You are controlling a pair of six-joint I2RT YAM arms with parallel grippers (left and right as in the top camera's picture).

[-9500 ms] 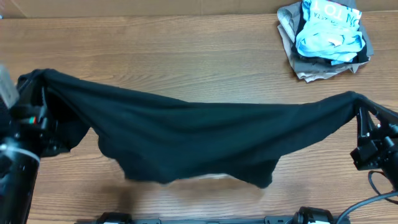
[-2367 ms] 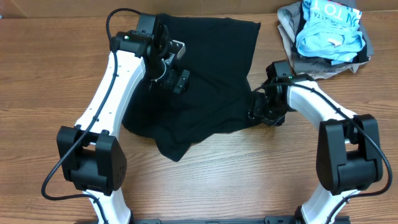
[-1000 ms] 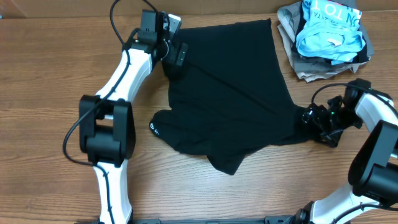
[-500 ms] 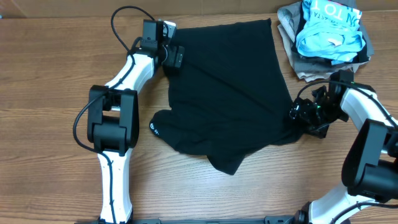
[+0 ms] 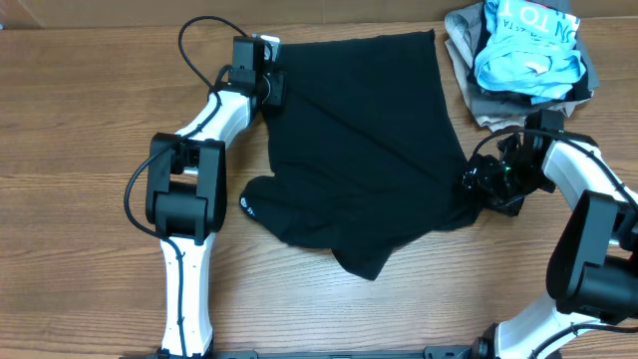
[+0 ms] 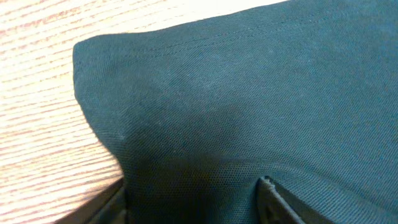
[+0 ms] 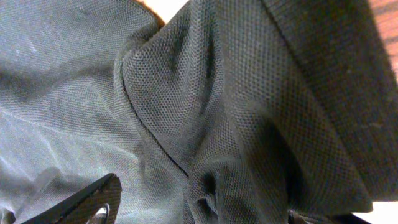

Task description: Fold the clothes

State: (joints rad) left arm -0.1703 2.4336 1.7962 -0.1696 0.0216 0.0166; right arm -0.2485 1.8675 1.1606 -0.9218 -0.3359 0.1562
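While the black garment (image 5: 369, 150) is lying mostly flat on the worktop (image 5: 100, 120), it's not folded yet. From overhead, your left hand (image 5: 261, 85) sits right on its far corner, and your right hand (image 5: 490, 185) is at the opposite edge where the cloth is bunched up. The stretch of hem nearest the arm bases is rumpled and curls under itself. The pile of other clothes (image 5: 526, 60) sits just beyond your right hand, apart from the garment.

In the left wrist view, the hemmed corner (image 6: 124, 68) lies smooth just ahead of the hand. The fingertips (image 6: 270, 198) are spread with cloth across the gap, so to me that hand looks released, not pinching.

In the right wrist view, there's a thick wad of ridges (image 7: 205, 124) right in front of the hand. The one finger (image 7: 87, 202) I can clearly see is way off to the side, so that hand looks let go too.

Here's what I'd worry about:
- If you close on that wad, you'll probably grab several layers, and the fold will come out lumpy or drag the whole garment.
- If you lift the two sides unevenly, the smooth corner could skew.
- If you swing the right hand wide, you could clip the pile.
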